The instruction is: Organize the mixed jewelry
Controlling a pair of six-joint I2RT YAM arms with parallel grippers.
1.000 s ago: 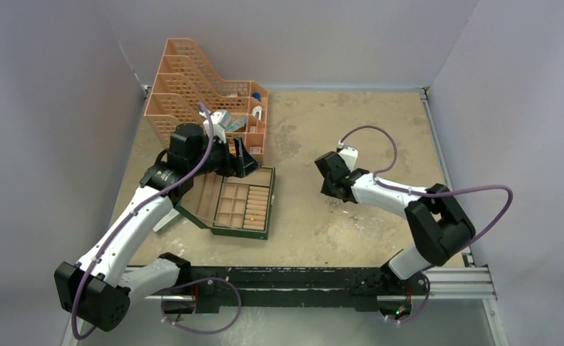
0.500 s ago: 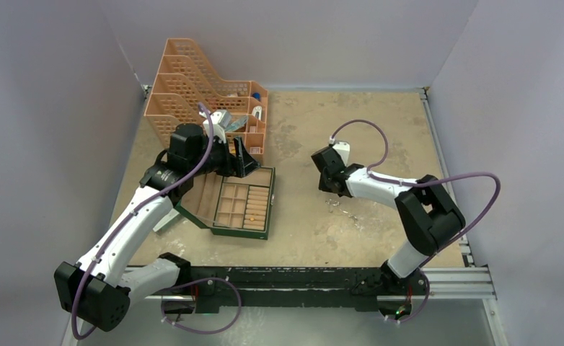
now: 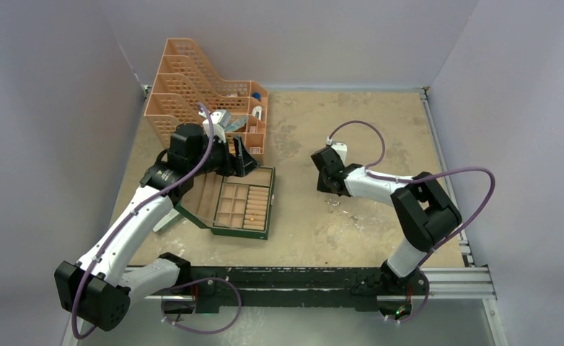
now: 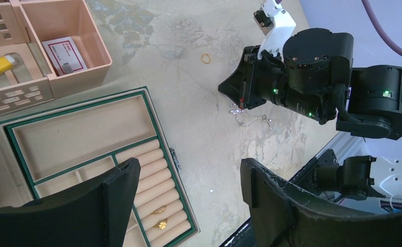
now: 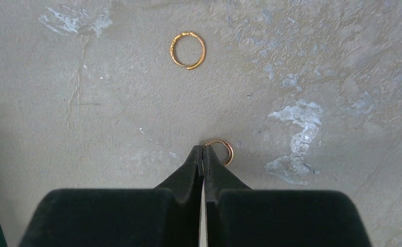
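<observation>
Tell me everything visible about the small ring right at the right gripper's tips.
The small ring is a thin, gold-coloured metal band, plain as far as can be seen, and appears to lie on the table. Its left edge meets the tips of the right gripper, whose jaws are shut; whether it is pinched is unclear.

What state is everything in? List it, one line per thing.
Left gripper: open, empty, above the green box.
Right gripper: shut, closed against the small ring.
Small ring: on the table, at the shut gripper; pinch unclear.
Large ring: lying flat on the table, free.
Silver chain: loose on the table.
Green box: open, two gold pieces in its ring rolls.
</observation>
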